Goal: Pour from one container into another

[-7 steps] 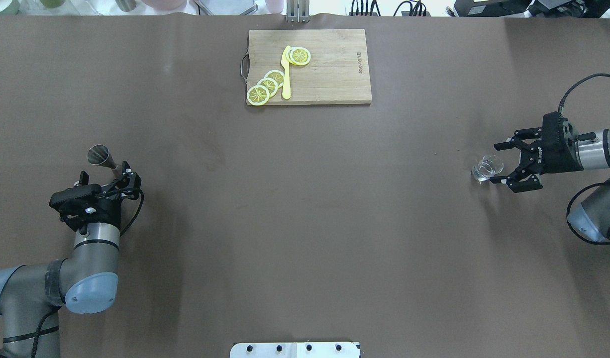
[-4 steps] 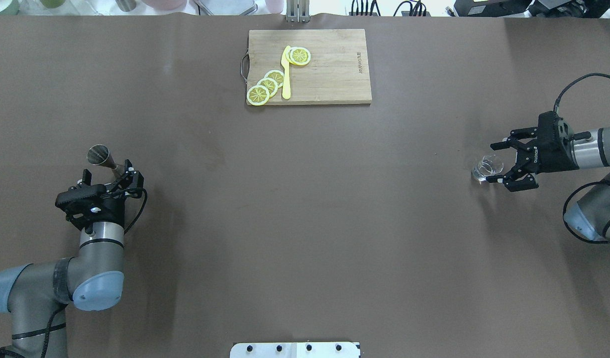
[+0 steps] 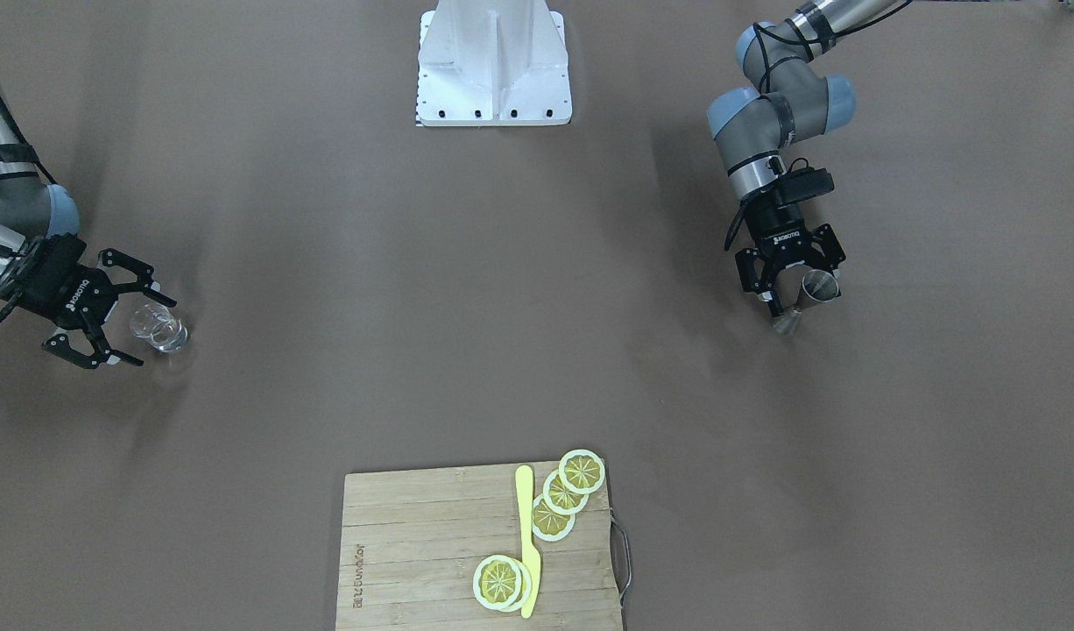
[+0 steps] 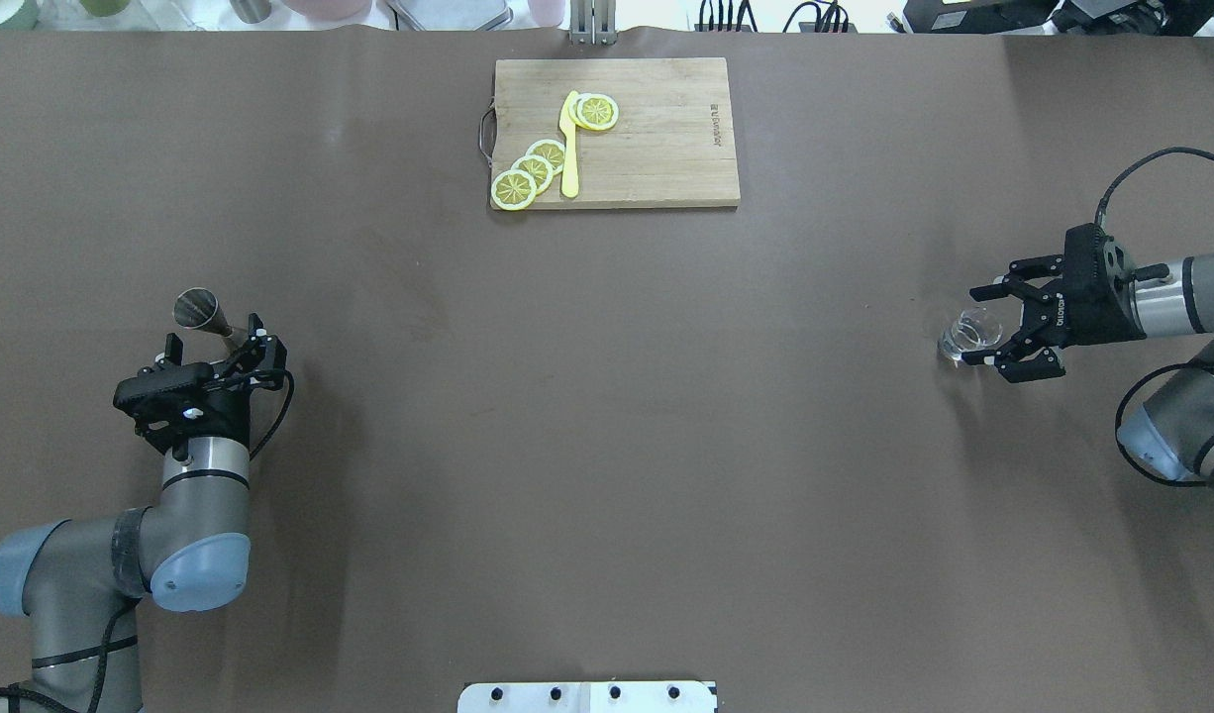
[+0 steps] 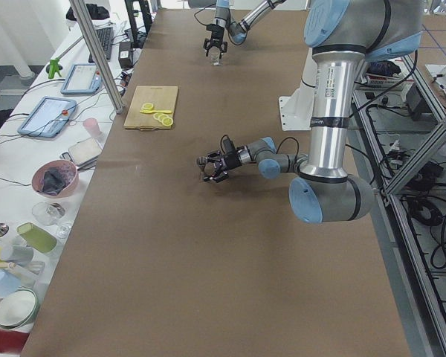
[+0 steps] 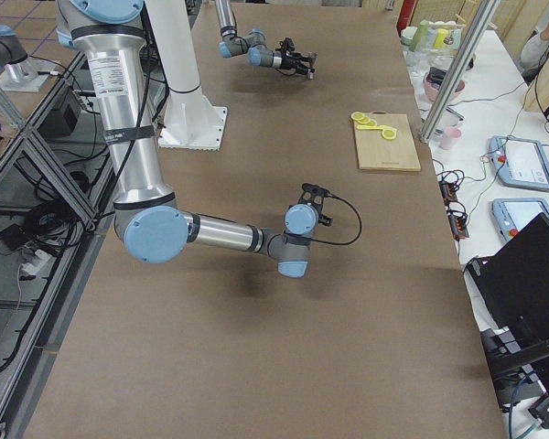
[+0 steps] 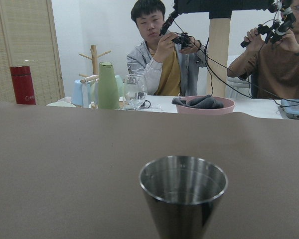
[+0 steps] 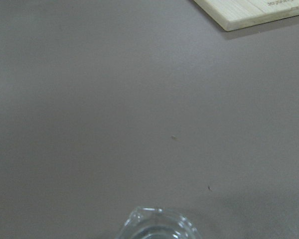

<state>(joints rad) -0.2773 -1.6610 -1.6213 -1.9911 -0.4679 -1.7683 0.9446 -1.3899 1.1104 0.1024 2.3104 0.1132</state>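
The grey steel jigger [image 4: 201, 309] stands upright at the table's left; the left wrist view shows its open cone [image 7: 183, 194] close and centred. My left gripper [image 4: 221, 345] is open, with the jigger's lower part between its spread fingers, also seen from the front [image 3: 800, 291]. The small clear glass [image 4: 968, 335] stands at the far right. My right gripper [image 4: 985, 329] is open, its fingertips reaching around the glass [image 3: 158, 330] without closing on it. Only the glass rim [image 8: 157, 226] shows in the right wrist view.
A wooden cutting board [image 4: 666, 139] with lemon slices [image 4: 533, 168] and a yellow knife [image 4: 569, 149] lies at the far middle. The white robot base [image 4: 587, 696] sits at the near edge. Cups, bowls and operators are beyond the far edge.
My right gripper has slid slightly left, its open fingers still around the glass. My left arm has shifted slightly forward and right towards the jigger. Neither container has moved.
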